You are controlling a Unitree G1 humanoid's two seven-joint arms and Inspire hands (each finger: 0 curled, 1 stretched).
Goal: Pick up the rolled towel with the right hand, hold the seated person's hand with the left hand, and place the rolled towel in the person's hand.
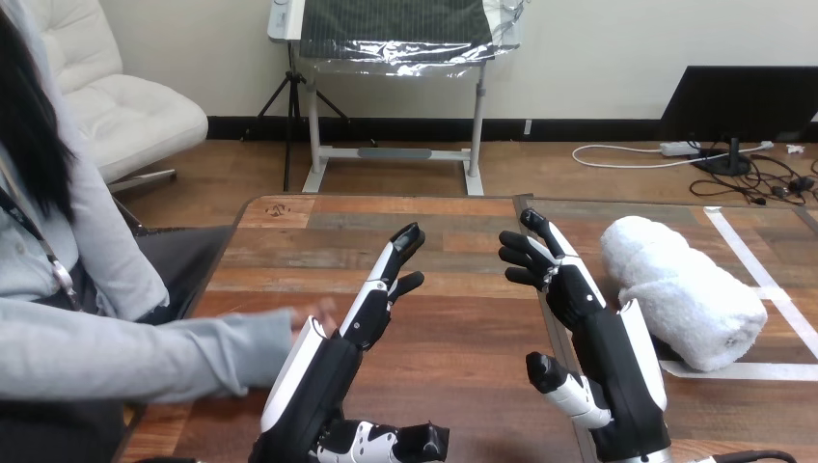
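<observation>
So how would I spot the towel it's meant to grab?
Start at the wooden table and look to its right side, past the robot's right hand. The rolled towel lies there by white tape lines: the only white, fluffy roll on it.

The rolled towel (pixel 680 304) is white and fluffy, wound into a thick cylinder. It lies on its side on the right part of the surface, close to the right edge and across strips of white tape. Its length runs diagonally, with the far end pointing toward the middle of the far edge. The near end faces the near right corner and shows the spiral of the roll. Nothing grips it.

The person's hand (pixel 316 314) reaches in from the left edge on a grey sleeve, low over the surface. It is blurred and partly hidden.
</observation>
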